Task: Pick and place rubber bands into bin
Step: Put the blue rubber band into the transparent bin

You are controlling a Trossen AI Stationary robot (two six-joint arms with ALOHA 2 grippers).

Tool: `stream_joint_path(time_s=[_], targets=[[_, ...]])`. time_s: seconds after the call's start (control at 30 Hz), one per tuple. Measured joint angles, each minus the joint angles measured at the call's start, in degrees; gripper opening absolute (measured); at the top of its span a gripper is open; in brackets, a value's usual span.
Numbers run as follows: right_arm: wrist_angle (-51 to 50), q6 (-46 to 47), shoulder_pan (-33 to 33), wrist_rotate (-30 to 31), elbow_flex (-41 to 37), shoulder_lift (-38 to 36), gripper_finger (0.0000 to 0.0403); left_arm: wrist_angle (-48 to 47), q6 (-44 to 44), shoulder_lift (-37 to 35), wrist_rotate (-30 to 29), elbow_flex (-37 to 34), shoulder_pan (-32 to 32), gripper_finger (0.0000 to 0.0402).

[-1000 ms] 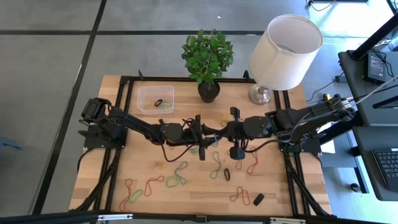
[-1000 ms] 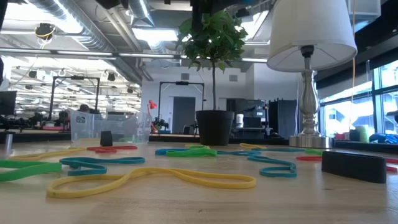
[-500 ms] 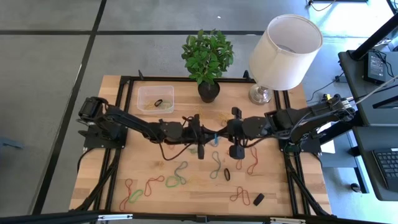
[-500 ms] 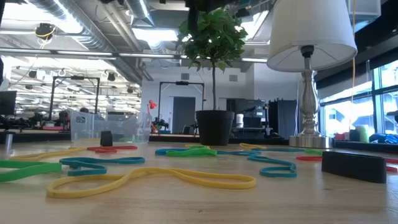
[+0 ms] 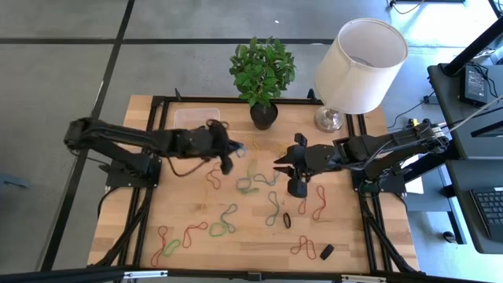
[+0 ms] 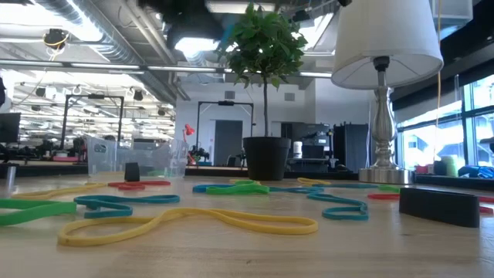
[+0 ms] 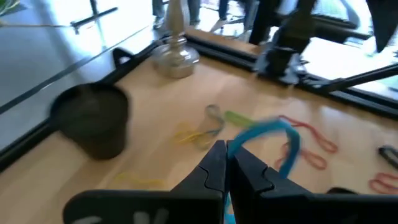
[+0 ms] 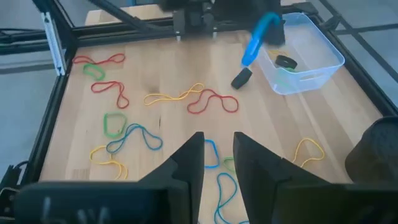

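- Near the bin (image 5: 196, 124) at the table's back left corner, my left gripper (image 5: 227, 149) hangs in the air, just beside the bin's right edge.
- My left fingers (image 7: 219, 163) are pressed together on a blue rubber band (image 7: 273, 138); the loop arches out past their tips and, seen from my right wrist, dangles beside the bin (image 8: 301, 56).
- Inside the clear bin lie a dark band (image 8: 285, 61) and a greenish one.
- My right gripper (image 5: 281, 163) sits over the table's middle, to the right of the left one, its fingers (image 8: 190, 163) apart with nothing between them.
- The other rubber bands (image 5: 223, 222), in red, green, yellow, blue and black, are scattered loose over the wooden table (image 5: 361, 244), most of them in the middle and towards the front.
- A black plant pot (image 5: 264, 115) and a lamp (image 5: 358, 56) stand along the back edge.
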Motion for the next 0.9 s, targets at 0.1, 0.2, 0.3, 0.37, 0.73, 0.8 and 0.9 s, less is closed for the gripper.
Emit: stream_joint_path(time_s=[0.1, 0.2, 0.3, 0.37, 0.73, 0.8, 0.9], targets=[[-0.2, 2.5, -0.8, 0.0, 0.0, 0.5, 0.0091, -3.2, 0.1, -6.5, 1.7, -3.9, 3.8, 0.0002], [-0.5, 6.2, -1.8, 0.5, 0.0, 1.9, 0.0091, -5.8, 0.8, -13.0, 5.1, -8.0, 8.3, 0.0002], [-0.7, 10.2, -2.8, 0.7, 0.0, 4.1, 0.0091, -8.5, 1.1, -18.7, 8.8, -10.8, 13.1, 0.0002], [-0.7, 13.1, -3.3, 0.7, 0.0, 5.9, 0.0091, -12.4, 1.1, -21.4, 10.3, -11.2, 16.4, 0.0002], [-6.6, 29.1, -3.5, 0.4, 0.0, 14.8, 0.0091, -29.7, 6.0, -19.7, 18.3, -11.2, 32.3, 0.0002], [-7.5, 30.9, -3.5, 0.4, 0.0, 16.1, 0.0091, -30.4, 7.5, -17.1, 19.0, -11.2, 34.9, 0.0002], [-7.2, 32.8, -3.5, 0.4, 0.0, 17.6, 0.0091, -30.8, 9.2, -12.6, 20.5, -11.2, 38.8, 0.0002]])
